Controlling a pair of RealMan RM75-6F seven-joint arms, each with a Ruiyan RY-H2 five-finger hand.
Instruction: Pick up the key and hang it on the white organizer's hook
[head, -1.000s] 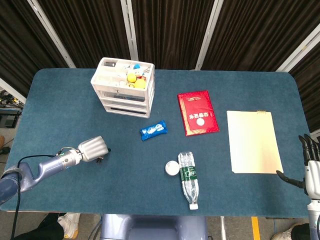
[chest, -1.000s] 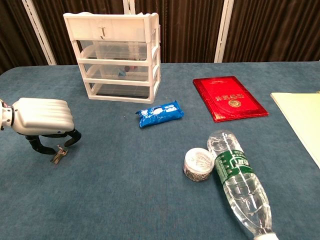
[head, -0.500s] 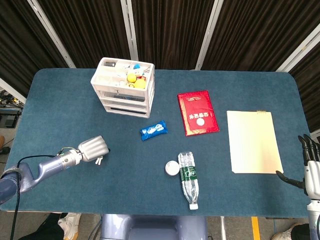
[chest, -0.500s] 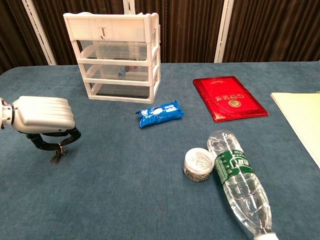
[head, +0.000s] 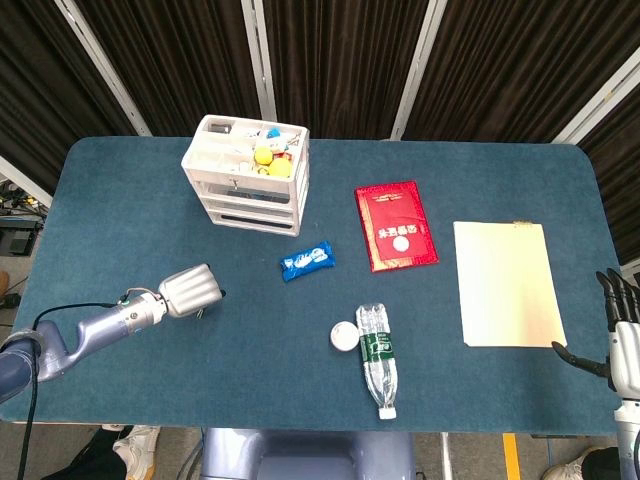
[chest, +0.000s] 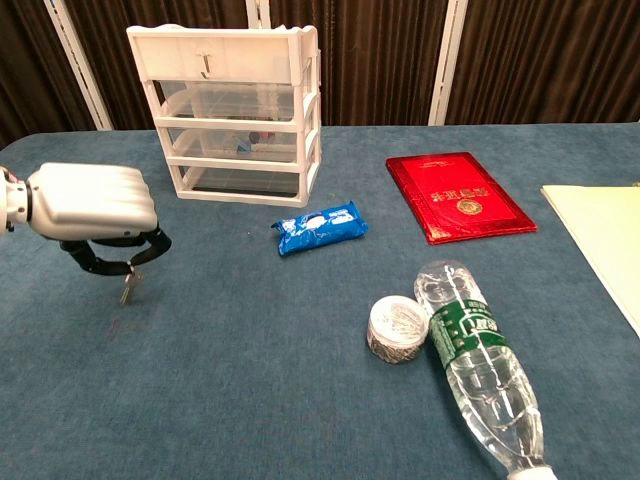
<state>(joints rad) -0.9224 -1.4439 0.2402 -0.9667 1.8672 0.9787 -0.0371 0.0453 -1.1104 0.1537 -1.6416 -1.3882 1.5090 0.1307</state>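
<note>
Dangling clear of the table (chest: 250, 350) at near left, the key (chest: 127, 290) hangs from the left hand (chest: 95, 205), pinched beneath its curled fingers. The organizer (chest: 235, 110) stands farther back, hook (chest: 205, 67) on its top front. The right hand (head: 622, 335) hovers at the near-right edge, fingers spread, holding nothing.

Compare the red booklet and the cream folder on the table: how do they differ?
The red booklet is glossy red with gold print and a round emblem; the cream folder is plain and unmarked. The booklet looks smaller than the folder. The booklet lies slightly askew near the table's middle; the folder lies closer to the right edge, nearer the right hand. Both lie flat and closed on the blue table, untouched.
</note>
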